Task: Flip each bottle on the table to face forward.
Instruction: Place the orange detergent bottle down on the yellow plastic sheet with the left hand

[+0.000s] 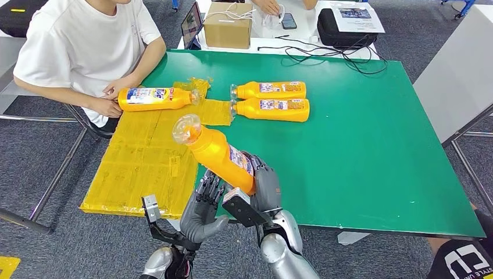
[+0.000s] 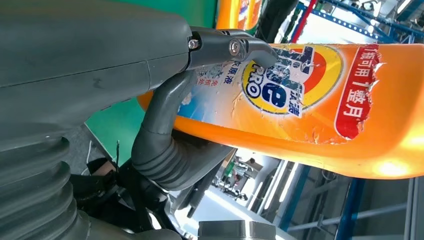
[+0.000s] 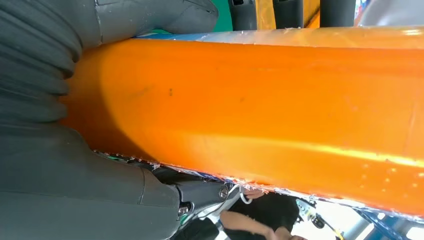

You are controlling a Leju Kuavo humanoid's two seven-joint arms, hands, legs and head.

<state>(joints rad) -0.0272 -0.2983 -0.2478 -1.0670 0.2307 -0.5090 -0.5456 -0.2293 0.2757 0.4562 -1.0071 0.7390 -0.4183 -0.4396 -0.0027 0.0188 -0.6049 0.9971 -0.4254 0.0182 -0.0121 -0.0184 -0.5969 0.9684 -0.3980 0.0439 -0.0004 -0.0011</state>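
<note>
Bottle nearest the robot is held raised above the desk's near edge, cap end tilted up and away. It is gripped at its lower body by the right robot hand, whose fingers are wrapped round it, while the left robot hand is laid against its base from the other side, a fingertip pressed on the printed label in the left wrist view. The step in hand is judged to be the turning of this bottle; the next move would call for a roll so the label faces up, then a lowering onto the desk. The bottle is of glossy orange plastic, flattened and smooth on its plain side, with a torn, peeling label. Beyond it a crinkled yellow sheet is spread over the green desk. Farther off, two bottles lie side by side, labels up, and another bottle is held by a seated person.
</note>
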